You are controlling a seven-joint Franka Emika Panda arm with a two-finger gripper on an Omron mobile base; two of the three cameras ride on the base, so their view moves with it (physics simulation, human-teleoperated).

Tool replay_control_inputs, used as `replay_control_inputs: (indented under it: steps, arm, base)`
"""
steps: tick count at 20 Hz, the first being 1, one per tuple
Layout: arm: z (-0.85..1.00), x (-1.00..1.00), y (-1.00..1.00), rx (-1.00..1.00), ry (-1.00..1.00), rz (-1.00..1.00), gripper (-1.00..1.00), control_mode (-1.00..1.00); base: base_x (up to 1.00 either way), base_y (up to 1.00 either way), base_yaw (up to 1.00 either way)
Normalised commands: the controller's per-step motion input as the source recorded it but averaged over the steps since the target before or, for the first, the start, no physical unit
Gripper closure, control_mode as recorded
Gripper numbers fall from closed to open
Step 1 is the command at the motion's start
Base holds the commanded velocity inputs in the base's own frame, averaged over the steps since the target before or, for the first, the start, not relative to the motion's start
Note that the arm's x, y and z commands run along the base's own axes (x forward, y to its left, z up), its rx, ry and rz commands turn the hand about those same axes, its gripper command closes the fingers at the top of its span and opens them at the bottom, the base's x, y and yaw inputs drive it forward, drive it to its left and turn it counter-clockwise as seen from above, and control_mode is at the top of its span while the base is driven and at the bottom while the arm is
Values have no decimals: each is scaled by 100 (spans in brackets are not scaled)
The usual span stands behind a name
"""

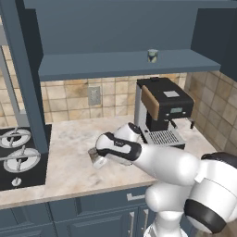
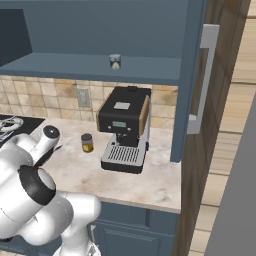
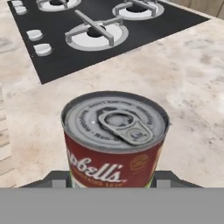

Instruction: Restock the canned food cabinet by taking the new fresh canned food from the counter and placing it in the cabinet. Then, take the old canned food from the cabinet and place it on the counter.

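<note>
Hand view: the old canned food (image 3: 114,144) stands front and centre, clenched in the gripper (image 3: 113,180), a dark fingertip (image 3: 57,178) against each side.
Label: white script on the red band reads "pbell's", its first letters turned out of sight; the smaller line under it is too fine to read, and a gold medallion sits at the label's 3 o'clock.
Lid: silver, ribbed, with a pull tab pointing toward 4 o'clock.
Counter: the counter (image 3: 192,87) lies bare from 1 to 4 o'clock of the can; the black stovetop (image 3: 52,57) with its white knobs begins at 11 o'clock, its near edge well apart from the can.
Left base view: the gripper (image 1: 96,157) hangs low over the counter near its front edge; whether the can touches the stone cannot be told.
Cabinet: the new fresh canned food (image 1: 152,55) stands upright on the cabinet (image 1: 92,69) shelf near its front lip, with open shelf running toward 9 o'clock.
Neighbours: a coffee machine (image 1: 164,111) sits at 3 o'clock of the gripper; in the right base view a glass jar with a dark lid and yellow contents (image 2: 87,143) stands just beside it, its label unreadable.
</note>
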Motion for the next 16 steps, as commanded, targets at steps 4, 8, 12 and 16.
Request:
replay_control_inputs:
  steps: [4,8,12,16]
  arm:
    - [-24,8,0,5,0,0,100,-100]
    - [-26,11,0,1,0,0,100,-100]
    - [-15,11,0,0,0,0,100,-100]
    - [0,1,0,0,1,0,-100,-100]
  base:
    - [0,0,0]
    - [0,0,0]
    - [0,0,0]
    - [0,0,0]
